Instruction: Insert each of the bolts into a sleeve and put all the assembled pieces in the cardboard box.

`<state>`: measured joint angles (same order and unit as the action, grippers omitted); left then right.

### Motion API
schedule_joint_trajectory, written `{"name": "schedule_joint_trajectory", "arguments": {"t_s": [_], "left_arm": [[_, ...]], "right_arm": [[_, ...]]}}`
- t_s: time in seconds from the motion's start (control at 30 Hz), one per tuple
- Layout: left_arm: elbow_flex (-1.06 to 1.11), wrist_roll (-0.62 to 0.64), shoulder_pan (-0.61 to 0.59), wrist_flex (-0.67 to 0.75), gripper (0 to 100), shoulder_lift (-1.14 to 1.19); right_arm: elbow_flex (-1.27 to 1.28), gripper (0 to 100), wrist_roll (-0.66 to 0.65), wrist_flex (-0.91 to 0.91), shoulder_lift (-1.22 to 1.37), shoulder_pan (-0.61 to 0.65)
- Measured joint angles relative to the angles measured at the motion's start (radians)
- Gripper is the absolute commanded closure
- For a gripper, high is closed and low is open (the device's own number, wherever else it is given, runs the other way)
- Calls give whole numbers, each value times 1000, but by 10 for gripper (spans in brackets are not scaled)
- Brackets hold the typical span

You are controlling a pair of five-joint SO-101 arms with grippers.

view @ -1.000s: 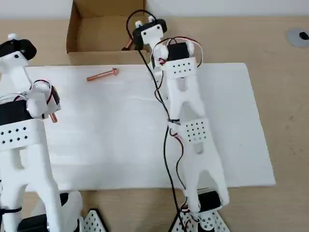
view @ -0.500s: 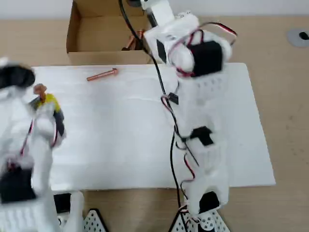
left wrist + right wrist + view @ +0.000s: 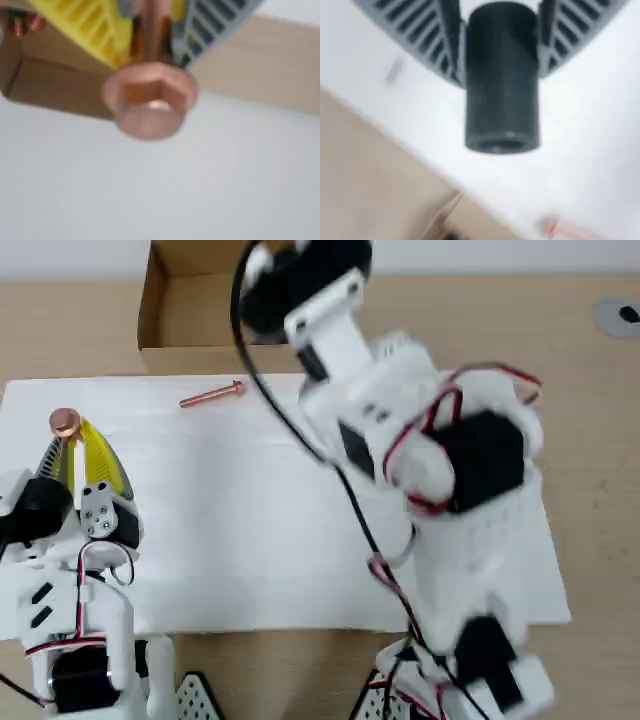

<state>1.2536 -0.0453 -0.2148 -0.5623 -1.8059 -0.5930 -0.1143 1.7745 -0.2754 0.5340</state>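
The left gripper [image 3: 152,27] is clamped on a copper-coloured metal bolt [image 3: 150,100]. The shank sits between its yellow finger [image 3: 87,25] and its grey finger [image 3: 215,25], and the flanged hexagonal head sticks out just past the tips. From above, this gripper stands over the left part of the white sheet [image 3: 230,520] that covers the pale wooden table [image 3: 590,420], with the bolt head towards the far side.

The right gripper [image 3: 502,30] grips a black cylindrical sleeve [image 3: 502,85] between two grey ribbed fingers. About half of the sleeve pokes out beyond them, and white sheet shows behind it. That arm is raised high over the right half of the sheet, its dark tip far away, by the right end of the open brown cardboard box [image 3: 150,310].

The box stands on the far side of the table, just beyond the sheet. Something copper-coloured [image 3: 24,22] lies inside it, too blurred to name. A second copper-coloured bolt [image 3: 212,394] lies flat on the far edge of the sheet, just near of the box, well apart from both grippers.
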Motion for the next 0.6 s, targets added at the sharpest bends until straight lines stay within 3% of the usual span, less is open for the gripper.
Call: {"name": "schedule_joint_trajectory", "arguments": {"t_s": [0.37,0.6], "left_arm": [[35,0,29,72,988,-5],[35,17,109,72,988,-5]], "right_arm": [[671,988,-115,-18,-551,224],[1221,988,-77,-354,-807,232]]}}
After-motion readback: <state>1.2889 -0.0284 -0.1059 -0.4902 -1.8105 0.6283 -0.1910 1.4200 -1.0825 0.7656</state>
